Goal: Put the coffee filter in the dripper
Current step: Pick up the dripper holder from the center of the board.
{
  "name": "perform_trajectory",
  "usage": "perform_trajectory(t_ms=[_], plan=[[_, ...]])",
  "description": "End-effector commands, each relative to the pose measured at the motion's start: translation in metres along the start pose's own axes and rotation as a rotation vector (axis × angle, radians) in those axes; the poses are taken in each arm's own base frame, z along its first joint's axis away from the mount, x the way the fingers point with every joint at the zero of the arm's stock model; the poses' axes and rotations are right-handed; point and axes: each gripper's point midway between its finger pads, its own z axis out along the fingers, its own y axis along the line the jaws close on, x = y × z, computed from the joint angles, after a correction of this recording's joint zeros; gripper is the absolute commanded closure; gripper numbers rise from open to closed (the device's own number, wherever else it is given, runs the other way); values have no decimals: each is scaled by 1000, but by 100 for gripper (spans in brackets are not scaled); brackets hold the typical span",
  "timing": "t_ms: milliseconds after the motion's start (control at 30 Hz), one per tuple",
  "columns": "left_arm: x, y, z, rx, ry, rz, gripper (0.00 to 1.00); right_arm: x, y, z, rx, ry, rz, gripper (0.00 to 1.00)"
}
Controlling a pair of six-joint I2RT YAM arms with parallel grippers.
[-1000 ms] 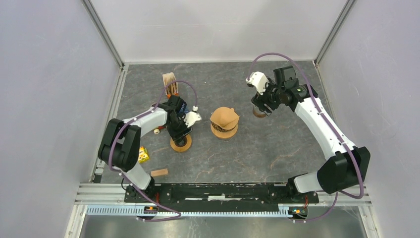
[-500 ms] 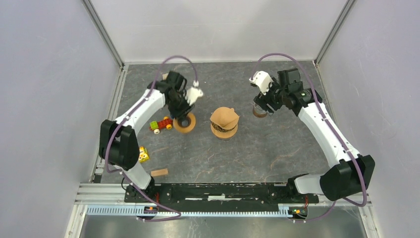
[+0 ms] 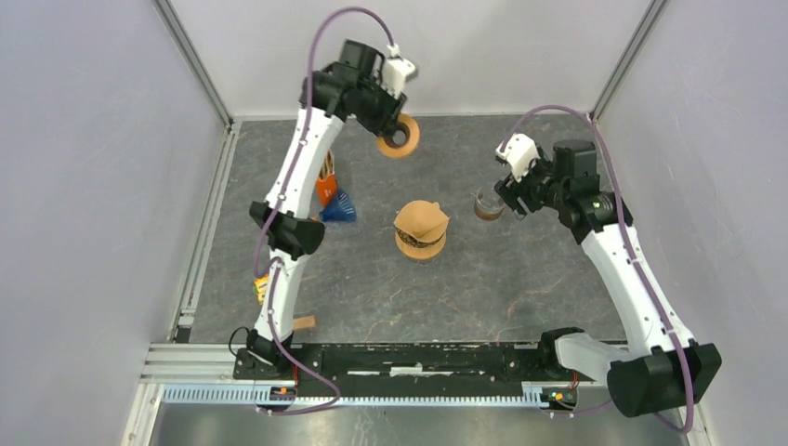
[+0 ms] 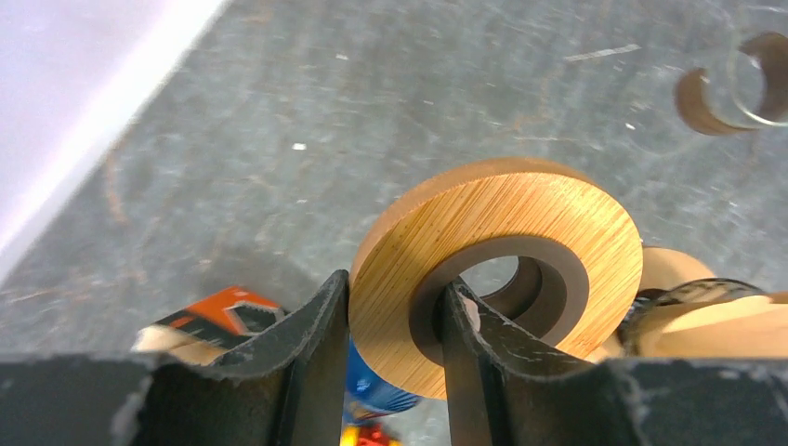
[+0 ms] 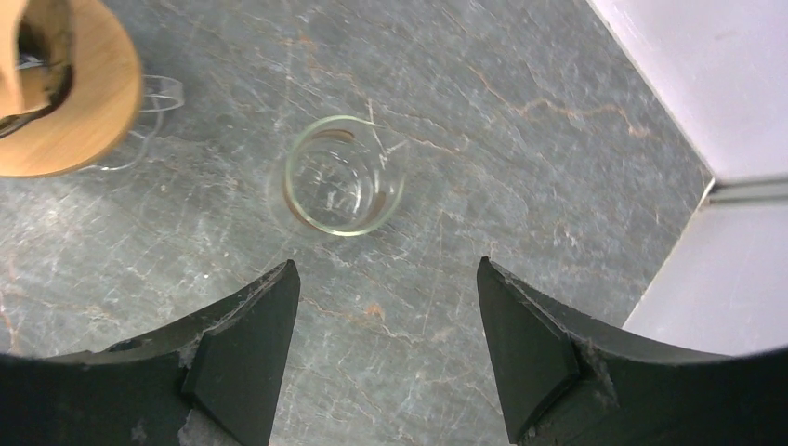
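A brown paper coffee filter (image 3: 423, 219) rests on top of the wood-collared glass dripper (image 3: 420, 245) in the middle of the table; its wooden collar (image 5: 65, 102) fills a corner of the right wrist view. My left gripper (image 3: 394, 130) is raised high over the far side, shut on a wooden ring (image 4: 520, 204), one finger outside its rim and one inside its dark hole. The ring (image 3: 400, 137) hangs tilted in the air. My right gripper (image 5: 386, 279) stands open and holds nothing, just right of a small glass cup (image 5: 344, 177).
The glass cup (image 3: 486, 204) stands right of the dripper. An orange toy (image 3: 325, 188) and a blue piece (image 3: 340, 210) lie left of the dripper. A yellow block (image 3: 263, 288) and a small wooden block (image 3: 299, 323) lie near the front left. Walls enclose three sides.
My left arm closed on the wooden ring, lifted it off the table left of the dripper and carried it up and toward the back. My right gripper drew slightly rightward, still open.
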Motion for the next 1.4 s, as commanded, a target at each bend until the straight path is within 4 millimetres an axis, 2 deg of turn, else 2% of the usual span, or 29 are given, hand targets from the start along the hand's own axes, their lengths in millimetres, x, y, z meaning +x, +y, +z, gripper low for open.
perform_trajectory(t_ms=[0,167,267,467,567,667,867,1000,1167,1367], plan=[[3,-68,22,138,59,-74,83,-22,13,-7,-67,-123,-82,23],[-30,-107,32,212,-54,-54,84,-28,23,-8,-132,-154,-129,23],[-41,-128,39,274,-90,-68,85,-36,29,-8,-154,-173,-179,23],[-53,-170,53,408,-123,-117,87,-47,35,-12,-151,-225,-223,22],[-56,-190,51,470,-126,-108,88,-49,32,-18,-122,-242,-220,22],[-54,-206,42,441,-107,-80,88,-47,31,-22,-110,-230,-211,22],[-50,-220,30,390,-75,-55,85,-43,40,-29,-126,-256,-269,22],[-42,-222,36,379,-41,-53,84,-38,41,-41,-109,-250,-364,21],[-30,-226,43,391,8,-49,85,-18,54,-42,-189,-163,-472,21],[-34,-230,44,367,-11,-19,85,-29,68,-45,-252,-134,-554,21]])
